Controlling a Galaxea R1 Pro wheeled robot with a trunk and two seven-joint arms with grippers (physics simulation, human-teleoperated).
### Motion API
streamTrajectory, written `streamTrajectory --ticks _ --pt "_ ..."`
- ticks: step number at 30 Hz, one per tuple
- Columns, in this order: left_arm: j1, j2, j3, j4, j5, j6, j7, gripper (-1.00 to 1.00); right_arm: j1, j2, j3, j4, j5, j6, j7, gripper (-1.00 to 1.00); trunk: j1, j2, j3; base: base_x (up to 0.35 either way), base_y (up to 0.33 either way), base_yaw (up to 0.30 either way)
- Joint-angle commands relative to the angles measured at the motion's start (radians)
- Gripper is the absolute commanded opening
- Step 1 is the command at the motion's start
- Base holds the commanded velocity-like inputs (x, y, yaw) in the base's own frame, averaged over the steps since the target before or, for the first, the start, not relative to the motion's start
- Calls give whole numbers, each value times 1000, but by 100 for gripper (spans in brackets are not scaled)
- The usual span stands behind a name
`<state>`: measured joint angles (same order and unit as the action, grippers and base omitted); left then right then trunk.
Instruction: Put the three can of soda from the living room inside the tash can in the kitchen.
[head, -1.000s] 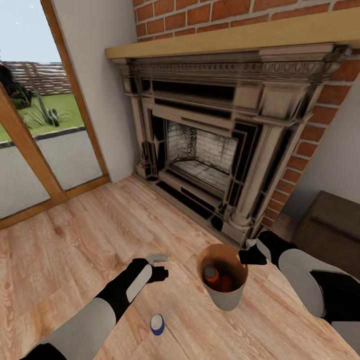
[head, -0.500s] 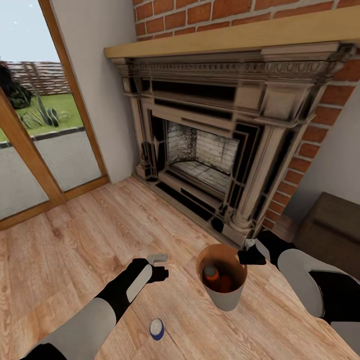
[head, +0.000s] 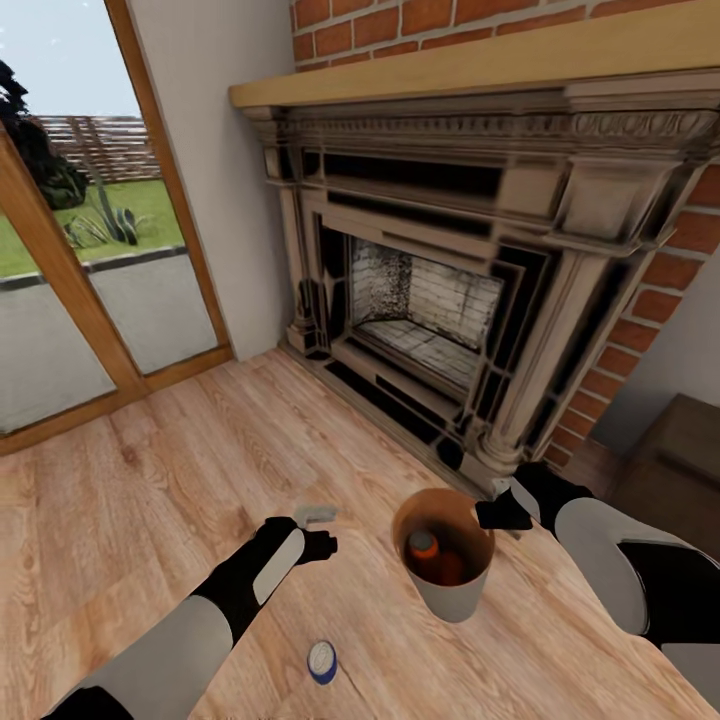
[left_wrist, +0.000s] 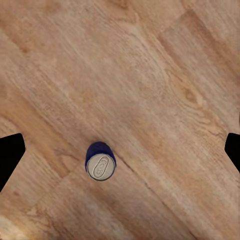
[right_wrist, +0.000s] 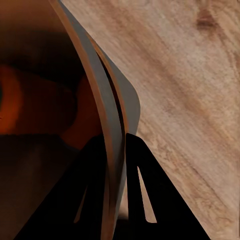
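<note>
Left wrist view: dark blue soda can (left_wrist: 100, 162) was seen upright on wood floor (left_wrist: 165, 75), below spread left fingers (left_wrist: 10, 157); grey bin's rim (right_wrist: 107, 115) was pinched by right fingers (right_wrist: 90, 200).

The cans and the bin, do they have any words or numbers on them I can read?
None can be read.
Blue soda can: no words show, only its silver top and pull tab.
Orange soda cans inside the trash can: too dark to show any label.
Trash can: plain grey outside, no writing.
</note>
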<state>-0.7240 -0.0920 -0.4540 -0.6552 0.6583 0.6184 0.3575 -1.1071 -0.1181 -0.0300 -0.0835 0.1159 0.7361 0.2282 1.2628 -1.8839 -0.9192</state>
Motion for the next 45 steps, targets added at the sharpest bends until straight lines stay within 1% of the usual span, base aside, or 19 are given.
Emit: streamTrajectory --ticks 1,8,10,16,25,34,36,40,45 --pt "0 0 0 0 0 -1 0 100 0 0 -13 0 -16 2 4 -100 0 0 -1 11 0 165" --pt "0 -1 0 -1 0 -2 0 100 0 0 -9 0 -16 2 4 -100 0 0 -10 4 0 170" --pt "0 -3 0 -1 0 -3 0 100 0 0 8 0 -17 2 5 -100 0 0 -12 1 0 172" --pt "0 -12 0 0 0 -4 0 100 0 1 24 1 -18 3 4 -100 0 0 -20 0 -30 173" --pt "0 -14 0 1 0 -23 0 100 0 3 28 1 -16 3 -1 -100 0 0 -31 0 -240 175" --pt "0 -14 0 2 0 -26 0 100 1 4 32 2 -16 3 -6 -100 0 0 -42 0 -291 175" --pt "0 -15 0 1 0 -26 0 100 1 4 38 2 -16 3 -7 -100 0 0 -45 0 -239 175" --pt "0 -15 0 0 0 -26 0 100 1 6 65 2 -16 3 -7 -100 0 0 -50 0 -93 175" --pt "0 -15 0 0 0 -27 0 100 1 6 73 2 -17 3 -7 -100 0 0 -56 0 -23 175"
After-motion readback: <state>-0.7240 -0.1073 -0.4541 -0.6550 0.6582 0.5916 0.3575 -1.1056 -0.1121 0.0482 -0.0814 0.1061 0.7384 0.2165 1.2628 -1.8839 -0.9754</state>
